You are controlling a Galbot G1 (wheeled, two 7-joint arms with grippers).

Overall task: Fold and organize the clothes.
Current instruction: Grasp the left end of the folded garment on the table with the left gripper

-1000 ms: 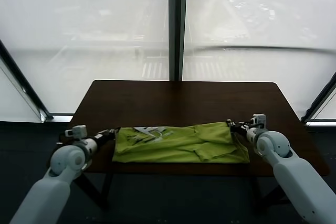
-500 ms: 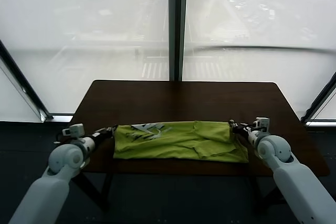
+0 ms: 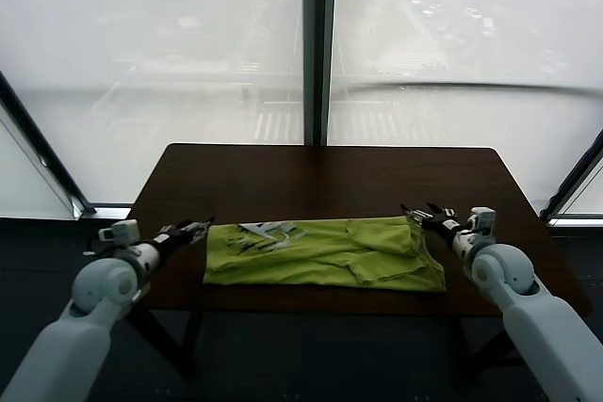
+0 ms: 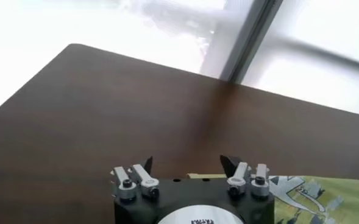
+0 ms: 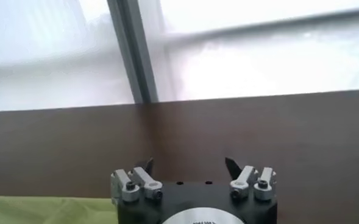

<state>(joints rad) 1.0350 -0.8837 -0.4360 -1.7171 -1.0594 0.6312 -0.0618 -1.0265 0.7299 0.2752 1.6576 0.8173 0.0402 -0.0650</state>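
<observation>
We see the shirt lying as a long band along the worktop's near edge, its long axis running between our hands. The left hand and right hand flank its ends, both spread, holding nothing, about equally near.
</observation>
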